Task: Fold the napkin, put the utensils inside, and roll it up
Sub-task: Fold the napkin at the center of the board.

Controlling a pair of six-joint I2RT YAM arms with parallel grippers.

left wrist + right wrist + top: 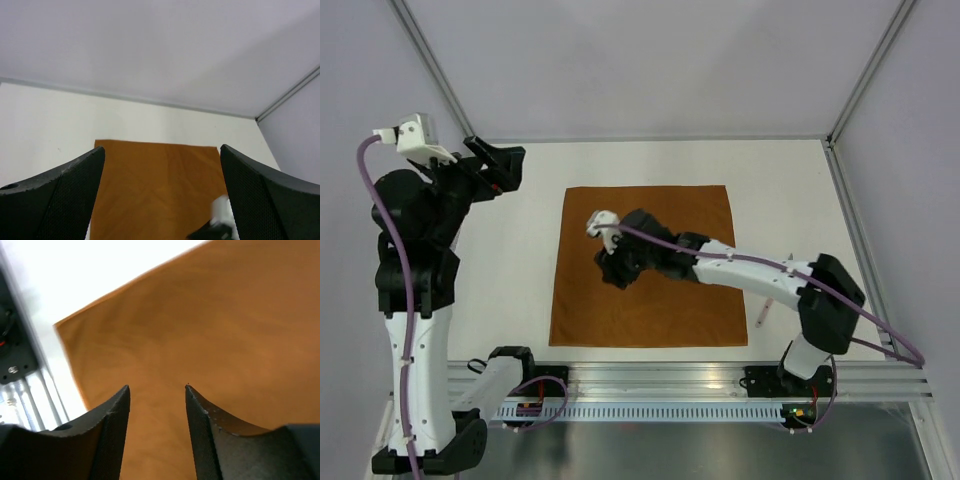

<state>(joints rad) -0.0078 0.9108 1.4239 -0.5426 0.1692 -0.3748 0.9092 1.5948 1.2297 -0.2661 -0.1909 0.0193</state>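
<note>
The rust-brown napkin (660,300) lies flat and spread open in the middle of the table; it also shows in the left wrist view (155,190) and in the right wrist view (225,330). My right gripper (616,274) hovers over the napkin's left-centre, open and empty (157,388). The knife (764,310) lies on the table just right of the napkin, mostly hidden under my right arm. My left gripper (506,165) is raised at the far left, off the napkin, open and empty (162,155).
A metal rail (660,385) runs along the table's near edge, and it shows at the left of the right wrist view (20,390). Grey walls close the table at the back and sides (660,70).
</note>
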